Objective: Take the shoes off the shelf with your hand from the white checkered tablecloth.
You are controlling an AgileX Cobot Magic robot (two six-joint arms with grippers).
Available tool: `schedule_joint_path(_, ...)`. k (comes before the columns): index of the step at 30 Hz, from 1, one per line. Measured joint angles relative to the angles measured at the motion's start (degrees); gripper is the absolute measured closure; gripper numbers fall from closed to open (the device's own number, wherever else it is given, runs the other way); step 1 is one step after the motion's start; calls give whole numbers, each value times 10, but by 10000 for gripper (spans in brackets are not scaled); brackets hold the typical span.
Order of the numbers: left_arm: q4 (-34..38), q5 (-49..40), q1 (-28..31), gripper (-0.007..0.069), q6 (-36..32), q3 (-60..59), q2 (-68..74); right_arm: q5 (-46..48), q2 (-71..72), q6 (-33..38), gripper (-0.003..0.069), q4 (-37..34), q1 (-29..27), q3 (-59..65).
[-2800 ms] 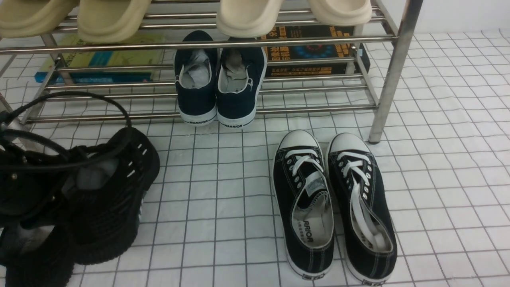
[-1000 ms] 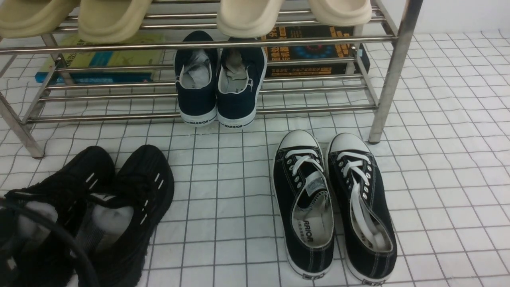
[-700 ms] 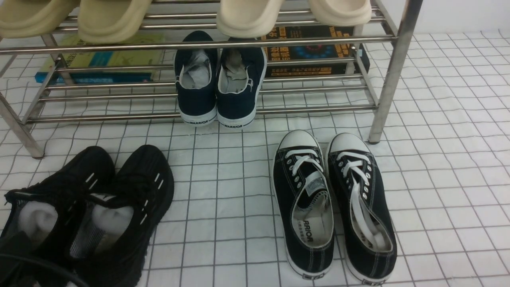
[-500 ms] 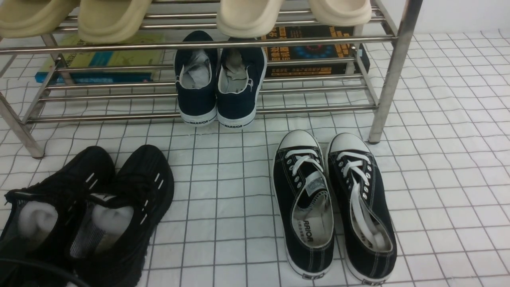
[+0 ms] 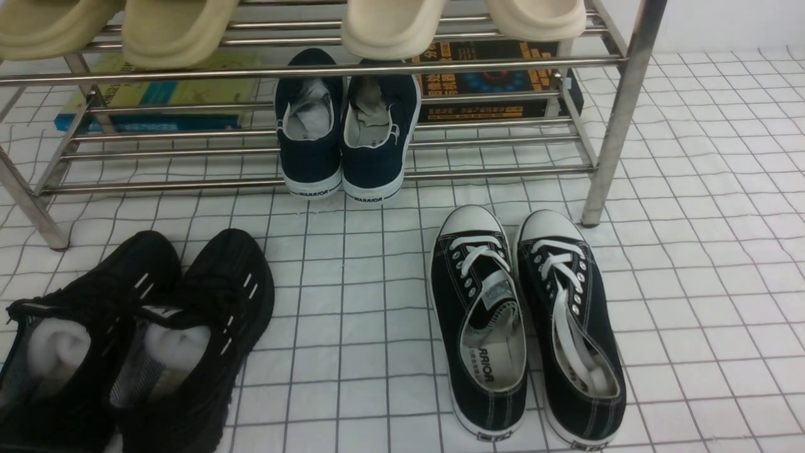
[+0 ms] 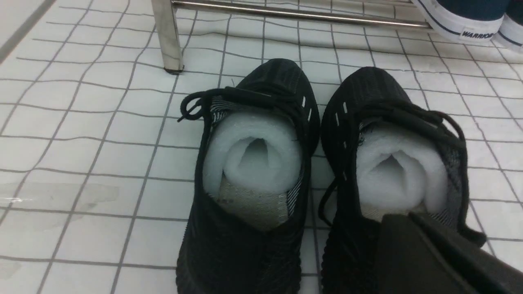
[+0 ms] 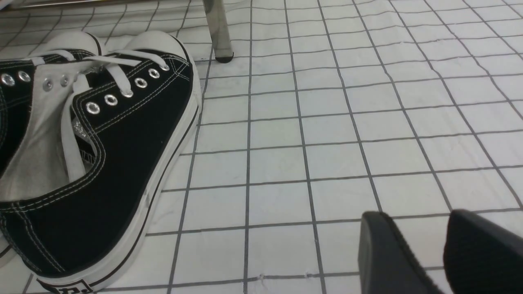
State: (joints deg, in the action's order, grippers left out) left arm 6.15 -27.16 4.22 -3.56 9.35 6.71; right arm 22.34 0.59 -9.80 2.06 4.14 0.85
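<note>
**A:** Where are your fingers sitting right now?

**B:** Your left gripper (image 6: 441, 255) is hanging just over the heel of one of the black knit sneakers (image 6: 318, 179), its dark fingers (image 6: 412, 249) pressed together and clenched on nothing. Your right gripper (image 7: 441, 253) is hovering low over bare cloth, its two black fingers (image 7: 388, 255) standing parted with a gap between them, grasping nothing.

**A:** And the shoes you are after?

**B:** The black knit sneakers (image 5: 135, 340) with the small white dashes and rolled white stuffing are sitting side by side on the white checkered tablecloth (image 5: 692, 283), off the shelf, toes pointing toward the shiny steel-tube shoe rack (image 5: 619, 113). They are lying near the rack's left leg, on your left side.

**A:** What else are you seeing around them?

**B:** A black canvas pair with white laces and white toe caps (image 5: 528, 321) is lying on the cloth to your right, just in front of the rack's right leg. A navy pair with white soles marked WARRIOR (image 5: 346, 126) is leaning on the lower tier. Cream foam slippers (image 5: 176, 28) are resting on the upper bars, and two books, a yellow-green book (image 5: 157, 94) and a dark book with orange print (image 5: 497, 82), are lying behind the rack.
</note>
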Motion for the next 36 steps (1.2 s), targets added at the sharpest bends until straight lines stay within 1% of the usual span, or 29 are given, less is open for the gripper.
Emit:
schedule_joint_path(4,-9,16,0,599,5,-46,-52,0,0,0,420,0,0,0)
schedule_joint_path(9,-31,44,-4,592,43,-102,-74,0,0,0,420,0,0,0)
schedule_joint_path(15,-78,42,-69,586,56,-105,-74,0,0,0,420,0,0,0)
schedule_joint_path(17,-83,40,-77,584,56,-104,-74,0,0,0,420,0,0,0)
schedule_joint_path(19,-83,40,-78,583,57,-104,-74,0,0,0,420,0,0,0)
schedule_joint_path(26,-75,42,-35,578,57,-104,-74,0,0,0,420,0,0,0)
schedule_joint_path(33,-75,42,-29,571,58,-104,-74,0,0,0,420,0,0,0)
schedule_joint_path(36,-75,42,-36,570,58,-104,-74,0,0,0,420,0,0,0)
